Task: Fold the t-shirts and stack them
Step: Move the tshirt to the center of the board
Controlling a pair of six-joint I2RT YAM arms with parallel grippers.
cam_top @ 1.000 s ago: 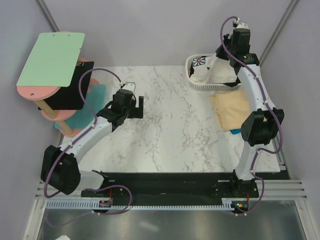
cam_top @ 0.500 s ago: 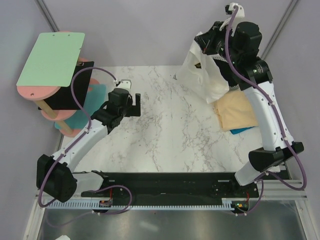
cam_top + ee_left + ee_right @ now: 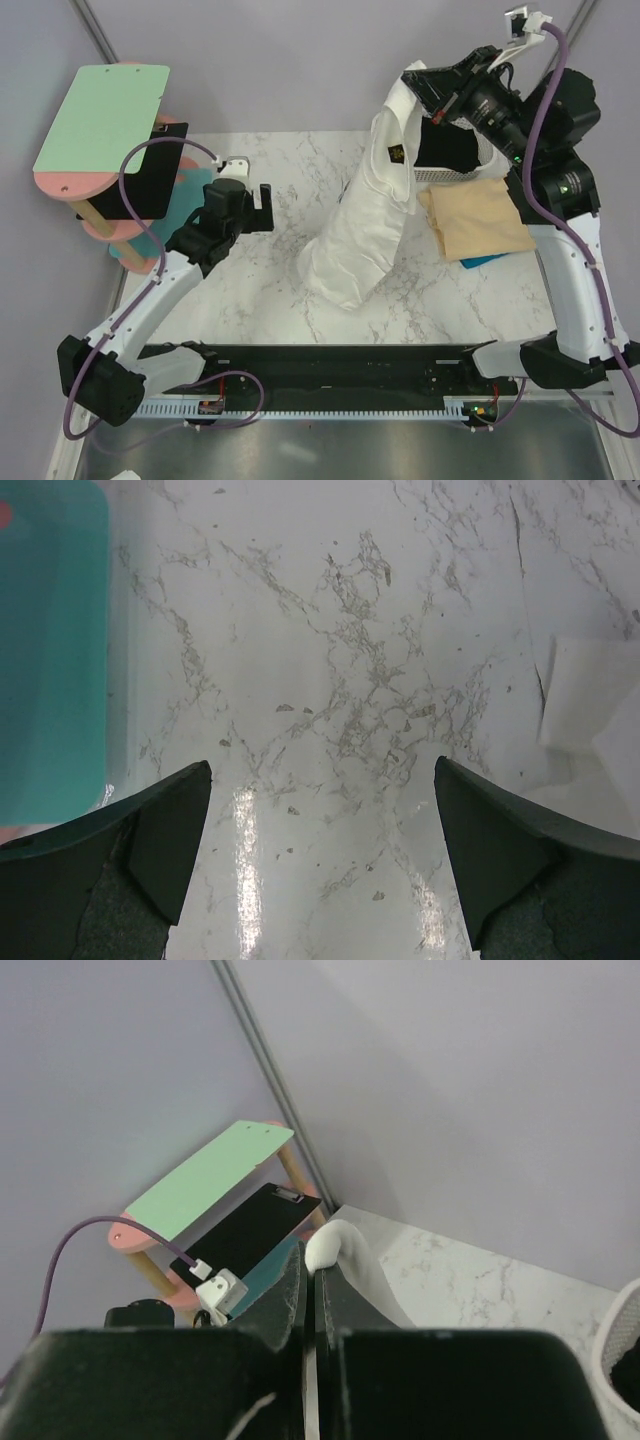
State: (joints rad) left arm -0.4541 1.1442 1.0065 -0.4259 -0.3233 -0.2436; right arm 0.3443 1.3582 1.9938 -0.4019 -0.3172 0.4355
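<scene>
A stack showed already, the tan t-shirt on a blue one. The right end effector (image 3: 418, 88) was clamped on the white t-shirt (image 3: 365, 215), which hung left of the basket (image 3: 455, 176) with its lower end on the surface (image 3: 290, 310). The tan t-shirt (image 3: 478, 222) lay just in front of the basket and the black t-shirt (image 3: 447, 150) inside it. The left end effector (image 3: 320, 800) stood idle well left of the basket, fingers apart.

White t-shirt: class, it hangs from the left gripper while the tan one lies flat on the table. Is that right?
No. The white t-shirt hangs from the right gripper, not the left, as the top view shows; the left gripper is open and empty. The tan one does lie flat, on a blue one.
</scene>
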